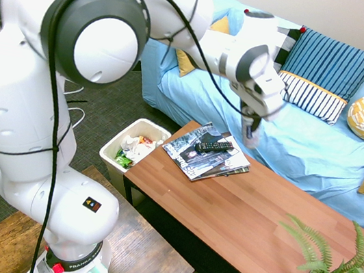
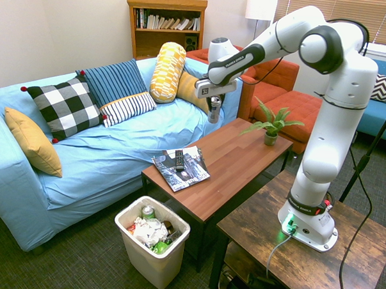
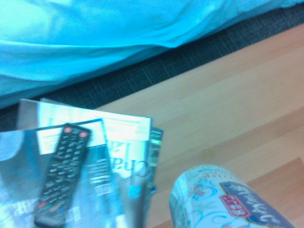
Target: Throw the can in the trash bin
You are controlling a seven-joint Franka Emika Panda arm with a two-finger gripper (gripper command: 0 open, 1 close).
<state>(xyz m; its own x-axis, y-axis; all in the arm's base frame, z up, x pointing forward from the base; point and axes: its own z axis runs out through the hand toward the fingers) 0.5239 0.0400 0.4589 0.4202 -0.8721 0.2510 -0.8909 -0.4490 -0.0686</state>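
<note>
The slim silver can point(image 2: 214, 112) hangs upright in the air with my gripper point(image 2: 214, 102) shut on its top. It is above the sofa-side edge of the coffee table point(image 2: 237, 165), well clear of the wood. From the other side the can point(image 1: 249, 135) shows below the gripper point(image 1: 248, 123), just past the magazines. The can's point(image 3: 223, 202) printed side rises at the bottom of the wrist view. The cream trash bin point(image 2: 154, 266) stands on the carpet at the table's end, holding crumpled waste, and its rim point(image 1: 113, 145) shows beside the table corner.
A stack of magazines point(image 1: 222, 167) with a black remote point(image 1: 214, 145) on top lies at the table end nearest the bin. A potted fern point(image 2: 270, 130) stands at the other end. The blue sofa point(image 2: 115, 160) with cushions runs along the table's far side.
</note>
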